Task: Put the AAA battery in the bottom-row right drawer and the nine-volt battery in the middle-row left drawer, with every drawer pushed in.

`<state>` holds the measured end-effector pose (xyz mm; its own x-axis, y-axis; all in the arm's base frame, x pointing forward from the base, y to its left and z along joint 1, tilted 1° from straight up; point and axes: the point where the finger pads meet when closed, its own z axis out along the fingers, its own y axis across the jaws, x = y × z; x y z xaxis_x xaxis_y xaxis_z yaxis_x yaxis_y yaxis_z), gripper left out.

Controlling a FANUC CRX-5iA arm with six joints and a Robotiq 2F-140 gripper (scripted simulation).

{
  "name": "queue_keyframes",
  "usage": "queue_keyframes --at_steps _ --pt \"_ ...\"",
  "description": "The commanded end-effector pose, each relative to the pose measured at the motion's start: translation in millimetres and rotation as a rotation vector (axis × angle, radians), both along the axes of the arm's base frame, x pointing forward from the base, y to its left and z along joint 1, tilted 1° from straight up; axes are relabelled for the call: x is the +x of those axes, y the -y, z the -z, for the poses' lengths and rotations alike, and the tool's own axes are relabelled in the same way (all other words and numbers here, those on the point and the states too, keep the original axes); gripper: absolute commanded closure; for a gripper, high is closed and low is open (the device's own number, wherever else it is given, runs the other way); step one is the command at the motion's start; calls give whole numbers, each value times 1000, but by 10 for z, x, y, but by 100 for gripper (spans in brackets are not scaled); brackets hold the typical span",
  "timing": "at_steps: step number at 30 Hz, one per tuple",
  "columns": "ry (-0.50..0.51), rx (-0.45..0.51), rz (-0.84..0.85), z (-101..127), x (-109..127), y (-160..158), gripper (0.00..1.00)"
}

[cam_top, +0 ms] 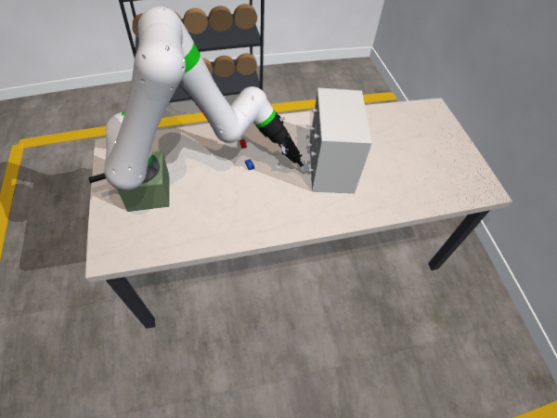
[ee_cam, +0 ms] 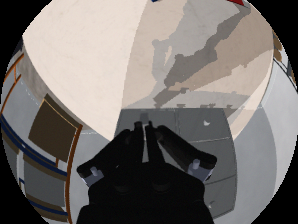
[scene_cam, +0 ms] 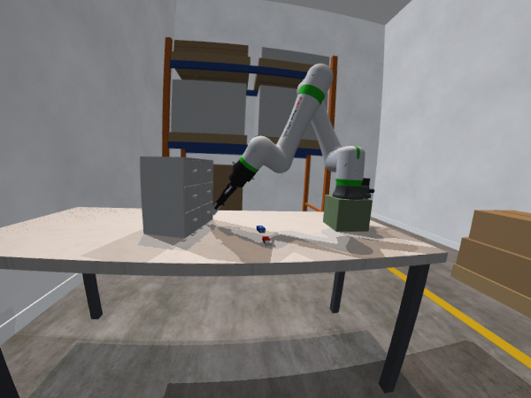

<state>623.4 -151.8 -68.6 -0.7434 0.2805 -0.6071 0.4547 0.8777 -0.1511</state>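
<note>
The grey chest stands on the table; the drawer fronts in sight look flush. My gripper is shut, with its tips low in front of the right drawer of the bottom row, close by its handle. The fingers hide part of that front, and I see nothing surely held. A small blue block-like thing and a small red thing lie apart on the table between chest and robot base. I cannot tell which is a battery; no other battery shows.
The arm's green base block stands at the table's other end from the chest. Small handles stick out from the drawer fronts. A rack stands on the floor beyond the table.
</note>
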Motion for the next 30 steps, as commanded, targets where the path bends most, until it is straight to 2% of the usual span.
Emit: queue_keyframes --at_steps 1,14,20,26,30 --pt "264 41 -66 3 0 1 100" --pt "264 41 -66 3 -5 -1 100" --pt "264 41 -66 4 -93 -41 100" --pt "258 40 -65 7 -357 -161 100" --pt "249 39 -63 7 -450 -204 100"
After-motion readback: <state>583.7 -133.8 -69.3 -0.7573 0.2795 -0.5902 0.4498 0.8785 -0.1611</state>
